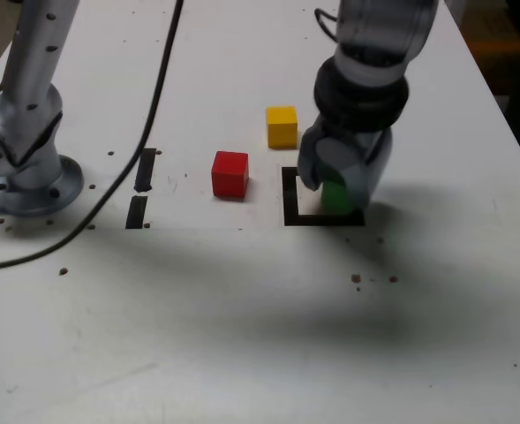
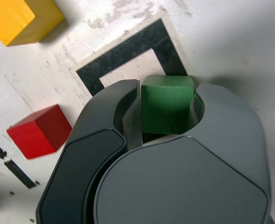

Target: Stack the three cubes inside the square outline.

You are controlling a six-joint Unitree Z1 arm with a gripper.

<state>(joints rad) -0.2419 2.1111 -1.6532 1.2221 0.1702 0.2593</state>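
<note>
Arm pose: the base (image 1: 32, 190) is standing at the exterior view's left, with one link rising out of frame; the middle of the arm is out of view. The wrist (image 1: 363, 93) is coming down from the top edge, leaning so that its upper part lies farther toward the exterior view's right, and the gripper (image 2: 167, 86) is pointing down over the square outline (image 1: 290, 199).

Jaws: clenching the green cube (image 2: 167, 105), one finger against each of two opposite sides. The green cube is sitting upright in the exterior view's right part of the outline; whether it is touching the table (image 1: 198, 336) cannot be told.

Other cubes: the red cube (image 1: 230, 174) is resting outside, to the exterior view's left of the outline; the yellow cube (image 1: 282, 127) is resting just beyond the outline's far side.
</note>
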